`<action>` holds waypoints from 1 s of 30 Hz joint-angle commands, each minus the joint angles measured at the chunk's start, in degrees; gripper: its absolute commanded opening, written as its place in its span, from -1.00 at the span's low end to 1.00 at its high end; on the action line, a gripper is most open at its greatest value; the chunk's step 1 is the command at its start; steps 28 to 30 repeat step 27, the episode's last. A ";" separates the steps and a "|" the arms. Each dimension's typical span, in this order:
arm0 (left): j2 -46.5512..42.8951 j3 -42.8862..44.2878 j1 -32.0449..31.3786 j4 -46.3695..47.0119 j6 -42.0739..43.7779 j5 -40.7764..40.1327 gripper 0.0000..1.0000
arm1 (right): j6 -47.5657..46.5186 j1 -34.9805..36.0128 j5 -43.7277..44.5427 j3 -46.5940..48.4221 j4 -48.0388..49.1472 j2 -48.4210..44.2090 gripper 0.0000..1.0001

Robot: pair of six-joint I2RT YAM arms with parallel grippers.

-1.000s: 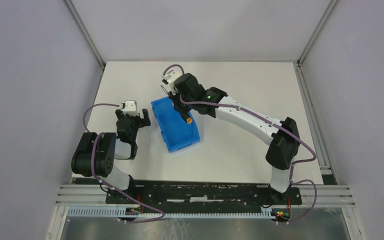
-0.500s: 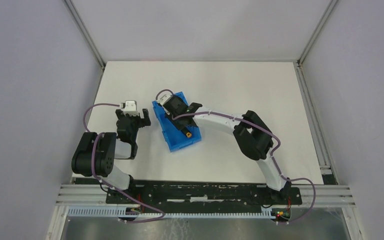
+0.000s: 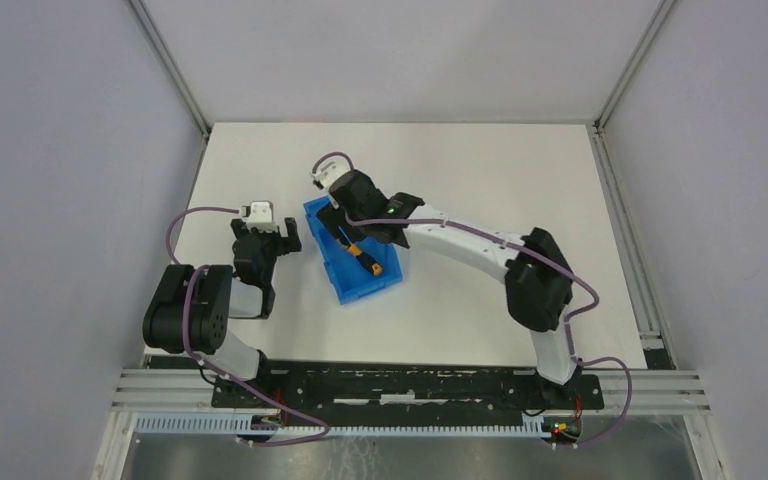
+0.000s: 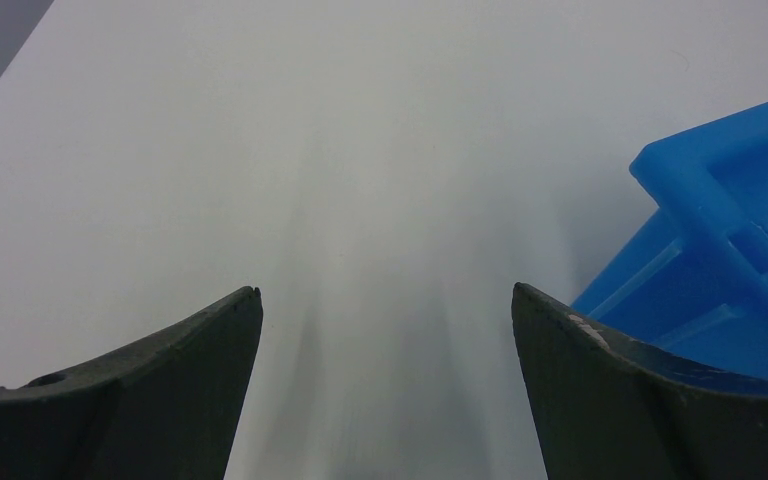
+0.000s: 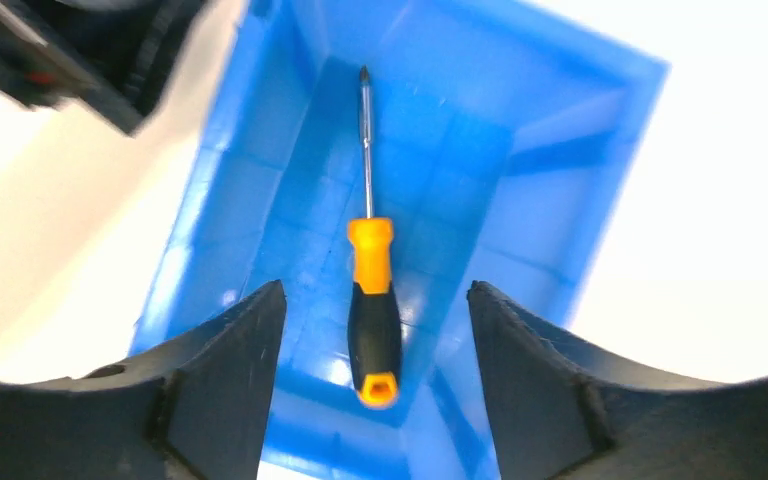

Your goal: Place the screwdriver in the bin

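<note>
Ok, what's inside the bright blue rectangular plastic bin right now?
A small screwdriver with an orange-and-black handle lies on the floor of the bin; nothing else shows. The fingers of the right gripper hide its near corners.

- Your left arm (image 3: 192, 312) sits folded up close to its base at the near left, upper link leaning back and forearm pointing away from you
- Your left gripper (image 4: 385, 300) faces forward and down at a slant, its two dark fingers (image 4: 160, 390) spread wide apart
- Your right arm (image 3: 480, 242) reaches far out and across toward the left, its elbow (image 3: 538, 282) bent out on the right side, forearm stretched long
- Your right gripper (image 5: 375, 290) points straight down from the wrist, both fingers (image 5: 210, 390) parted wide, clamping nothing
</note>
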 commanded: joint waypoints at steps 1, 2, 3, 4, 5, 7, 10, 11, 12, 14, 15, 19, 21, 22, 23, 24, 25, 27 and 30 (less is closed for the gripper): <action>-1.29 -0.13 0.33 1.26 -1.93 0.42 1.00 | -1.17 0.45 3.04 -3.39 4.39 -18.02 0.74; -1.25 -0.13 0.32 1.26 -1.92 0.37 1.00 | -1.93 0.38 3.37 -6.62 5.56 -22.20 0.94; -1.28 -0.13 0.33 1.26 -1.92 0.38 1.00 | -2.31 0.42 4.55 -9.66 6.47 -26.18 0.96; -1.25 -0.13 0.29 1.26 -1.93 0.41 1.00 | -2.58 0.35 5.81 -13.49 7.58 -29.57 0.96; -1.29 -0.13 0.28 1.26 -1.94 0.44 1.00 | -2.74 0.10 8.16 -17.74 8.68 -33.75 0.96; -1.30 -0.13 0.29 1.26 -1.95 0.39 1.00 | -2.99 -0.65 14.36 -27.05 11.70 -41.56 0.96; -1.30 -0.13 0.33 1.26 -1.95 0.36 1.00 | -3.62 -4.13 20.97 -43.30 18.72 -54.67 0.96; -1.32 -0.13 0.33 1.26 -1.95 0.40 1.00 | -3.19 -6.44 21.35 -49.37 20.91 -58.33 0.96; -1.30 -0.13 0.33 1.26 -1.95 0.40 1.00 | -2.54 -8.55 21.73 -54.84 22.78 -61.94 0.96; -1.30 -0.13 0.34 1.26 -1.92 0.40 1.00 | -1.35 -13.69 22.27 -63.10 24.67 -67.31 0.96; -1.28 -0.13 0.33 1.26 -1.92 0.38 1.00 | -0.71 -15.43 22.86 -66.48 25.30 -69.51 0.96; -1.30 -0.13 0.33 1.26 -1.92 0.37 1.00 | 0.65 -17.94 26.99 -79.80 29.85 -74.60 0.96; -1.30 -0.13 0.33 1.26 -1.92 0.37 1.00 | 1.18 -18.08 28.50 -84.69 32.59 -75.85 0.96; -1.28 -0.13 0.33 1.26 -1.92 0.35 1.00 | 1.12 -18.21 28.39 -86.47 33.87 -76.30 0.96; -1.28 -0.13 0.33 1.26 -1.92 0.40 1.00 | 1.14 -18.20 28.23 -88.14 35.22 -76.50 0.96; -1.28 -0.13 0.33 1.26 -1.92 0.34 1.00 | 1.70 -18.17 28.58 -89.21 35.85 -76.38 0.96; -1.28 -0.13 0.33 1.26 -1.92 0.34 1.00 | 2.00 -18.16 28.63 -89.61 36.26 -76.07 0.96; -1.30 -0.13 0.33 1.26 -1.92 0.34 1.00 | 2.27 -18.21 28.43 -89.68 36.74 -75.25 0.96; -1.30 -0.13 0.33 1.26 -1.92 0.34 1.00 | 2.27 -18.21 28.43 -89.68 36.74 -75.25 0.96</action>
